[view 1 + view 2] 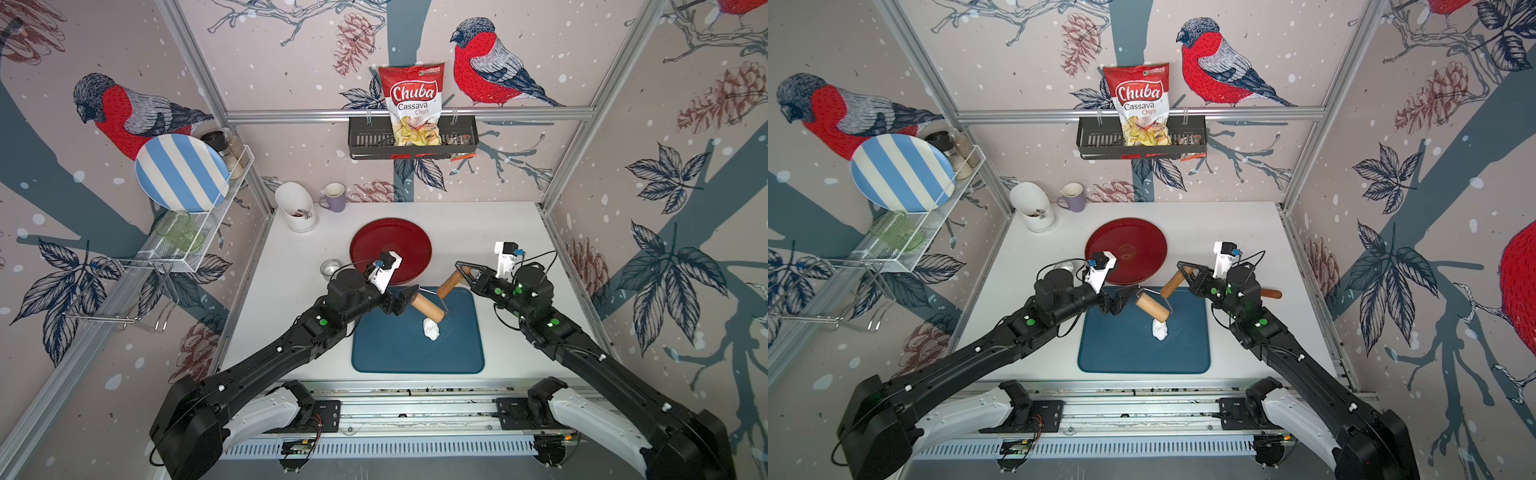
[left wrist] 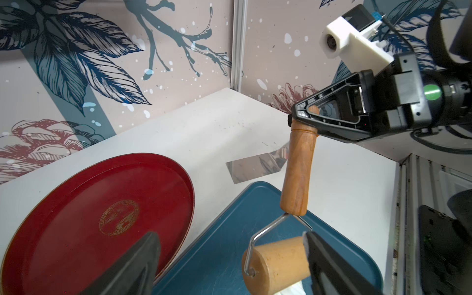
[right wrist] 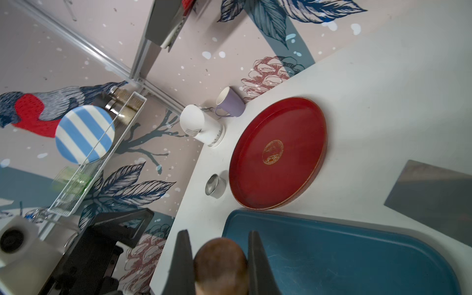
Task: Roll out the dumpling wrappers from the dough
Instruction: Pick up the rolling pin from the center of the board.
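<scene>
The dough [image 1: 431, 329] [image 1: 1159, 330] is a white lump lying on the blue tray [image 1: 415, 353]. A wooden roller with a wire yoke is tilted over it, and its drum [image 1: 428, 308] [image 2: 278, 265] is in the air above the dough. My right gripper [image 1: 462, 267] [image 3: 217, 232] is shut on the end of the roller's handle [image 2: 297, 168]. My left gripper [image 1: 409, 297] [image 2: 231, 235] stands open at the drum's near end, with one finger right beside the drum. No dumpling wrappers are in view.
A red plate [image 1: 390, 247] lies behind the tray, with a metal ring cutter [image 1: 330, 268] to its left. A white utensil holder [image 1: 296, 205] and a purple mug [image 1: 333, 197] stand at the back. A metal scraper [image 2: 255, 166] lies right of the plate, under the right arm.
</scene>
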Robot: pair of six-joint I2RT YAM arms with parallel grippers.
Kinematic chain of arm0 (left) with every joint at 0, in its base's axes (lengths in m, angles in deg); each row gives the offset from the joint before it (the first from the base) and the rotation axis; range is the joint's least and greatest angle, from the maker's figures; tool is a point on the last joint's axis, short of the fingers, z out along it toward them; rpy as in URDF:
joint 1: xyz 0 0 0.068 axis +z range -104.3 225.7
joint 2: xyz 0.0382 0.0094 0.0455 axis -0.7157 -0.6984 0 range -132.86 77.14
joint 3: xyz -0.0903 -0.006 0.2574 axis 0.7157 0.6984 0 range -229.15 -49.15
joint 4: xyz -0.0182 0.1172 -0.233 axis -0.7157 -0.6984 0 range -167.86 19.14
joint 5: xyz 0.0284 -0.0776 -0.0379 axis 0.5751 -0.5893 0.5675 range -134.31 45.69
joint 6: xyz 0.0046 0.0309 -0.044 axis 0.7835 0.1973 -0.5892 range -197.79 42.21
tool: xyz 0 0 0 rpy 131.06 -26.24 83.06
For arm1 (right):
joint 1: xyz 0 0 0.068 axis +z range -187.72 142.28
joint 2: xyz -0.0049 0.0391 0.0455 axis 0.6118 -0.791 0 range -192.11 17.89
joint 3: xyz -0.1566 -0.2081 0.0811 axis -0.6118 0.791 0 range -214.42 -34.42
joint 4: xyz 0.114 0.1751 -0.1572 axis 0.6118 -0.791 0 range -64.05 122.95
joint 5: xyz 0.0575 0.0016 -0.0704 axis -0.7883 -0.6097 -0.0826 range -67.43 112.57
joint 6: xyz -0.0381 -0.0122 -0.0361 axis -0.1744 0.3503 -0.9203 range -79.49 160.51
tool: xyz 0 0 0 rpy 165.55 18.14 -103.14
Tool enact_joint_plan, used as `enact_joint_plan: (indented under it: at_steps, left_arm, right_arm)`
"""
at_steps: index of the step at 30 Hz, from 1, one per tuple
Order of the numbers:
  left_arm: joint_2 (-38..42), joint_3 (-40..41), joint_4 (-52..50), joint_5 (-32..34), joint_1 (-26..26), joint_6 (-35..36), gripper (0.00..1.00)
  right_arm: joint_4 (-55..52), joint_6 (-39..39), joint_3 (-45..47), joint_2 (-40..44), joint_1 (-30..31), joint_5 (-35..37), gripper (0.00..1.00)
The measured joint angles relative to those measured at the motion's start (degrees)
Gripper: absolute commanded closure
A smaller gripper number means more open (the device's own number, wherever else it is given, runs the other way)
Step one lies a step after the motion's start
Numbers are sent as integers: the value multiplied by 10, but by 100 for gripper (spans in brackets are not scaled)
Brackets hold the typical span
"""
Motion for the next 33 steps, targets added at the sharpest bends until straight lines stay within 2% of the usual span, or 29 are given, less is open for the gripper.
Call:
enact_joint_plan:
  at_steps: [6, 12, 17, 21, 24, 33]
  left_arm:
    - [-49, -26, -7, 69, -47, 17, 9]
    - [-118, -66, -8, 131, -104, 48, 8]
    - [-185, -99, -10, 179, -132, 70, 13]
    - [-226, -121, -11, 207, -150, 82, 21]
    - [-255, -140, -14, 222, -160, 89, 32]
    - [-312, -176, -40, 272, -177, 100, 49]
  right_arm:
    - [-24, 69, -18, -42, 14, 82, 100]
    - [-26, 111, -22, -70, 19, 88, 100]
    - [-26, 125, -21, -71, 20, 87, 100]
    - [-25, 130, -17, -65, 21, 85, 100]
    - [-25, 137, -13, -61, 21, 85, 100]
    - [-33, 139, -12, -49, 21, 85, 100]
